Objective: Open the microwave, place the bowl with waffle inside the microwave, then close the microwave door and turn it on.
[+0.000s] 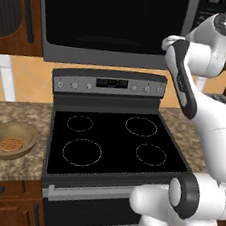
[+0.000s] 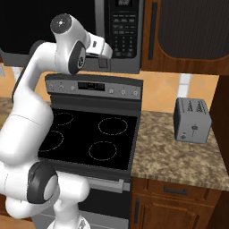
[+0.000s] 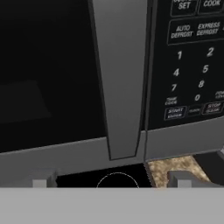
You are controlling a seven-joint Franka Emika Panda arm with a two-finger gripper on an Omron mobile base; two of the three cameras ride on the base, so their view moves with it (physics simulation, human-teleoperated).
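The microwave (image 1: pixel 107 56) hangs above the stove with its door (image 1: pixel 112 19) shut. In the hand view the door's vertical grey handle bar (image 3: pixel 120 78) runs down the middle, with the black keypad panel (image 3: pixel 188 65) to its right. My gripper (image 3: pixel 113 181) is open, close in front of the handle's lower end, with one fingertip (image 3: pixel 41 181) on each side and nothing between them. From the right base the gripper (image 2: pixel 103 60) is seen level with the microwave's bottom edge, left of the keypad (image 2: pixel 124 31). The tan bowl (image 1: pixel 26 134) with the waffle (image 1: pixel 9 144) in it sits on the counter left of the stove.
A black-topped stove (image 1: pixel 116 140) with several burners lies below the microwave. A small grey toaster (image 2: pixel 192 120) stands on the granite counter (image 2: pixel 179 161) to the right. Dark wooden cabinet doors (image 2: pixel 188 31) flank the microwave.
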